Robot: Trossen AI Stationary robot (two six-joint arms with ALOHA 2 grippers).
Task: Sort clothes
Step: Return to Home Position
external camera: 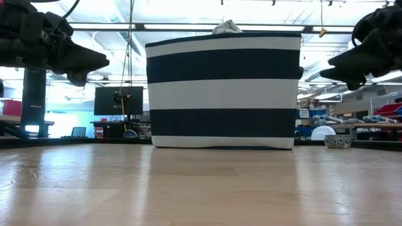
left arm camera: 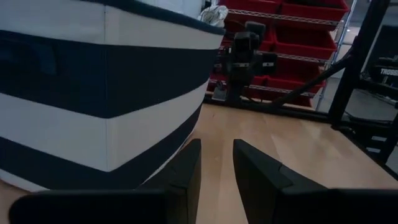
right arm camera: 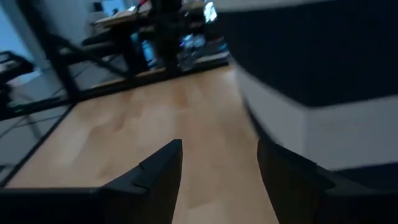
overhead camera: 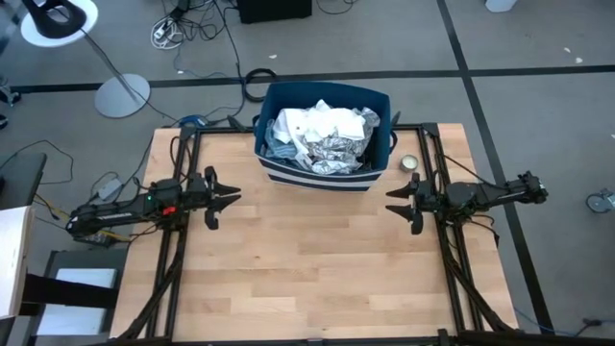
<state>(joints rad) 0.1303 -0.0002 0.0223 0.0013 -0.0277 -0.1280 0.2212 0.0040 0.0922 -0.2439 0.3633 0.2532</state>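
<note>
The clothes [overhead camera: 322, 137], white, grey-patterned and light blue, lie heaped inside a dark blue bin with white stripes [overhead camera: 322, 178] at the table's far middle. A white bit [external camera: 226, 27] pokes above the bin's rim in the low view. My left gripper [overhead camera: 231, 197] hovers open over the table's left side, pointing right, with the bin [left arm camera: 93, 93] ahead of it. My right gripper [overhead camera: 392, 202] hovers open over the right side, pointing left, beside the bin [right arm camera: 323, 74].
A small round white dish [overhead camera: 410, 163] stands right of the bin near the far right edge. Bare wooden table [overhead camera: 317, 269] stretches from the bin to the near edge. Black frame rails [overhead camera: 178, 250] run along both table sides.
</note>
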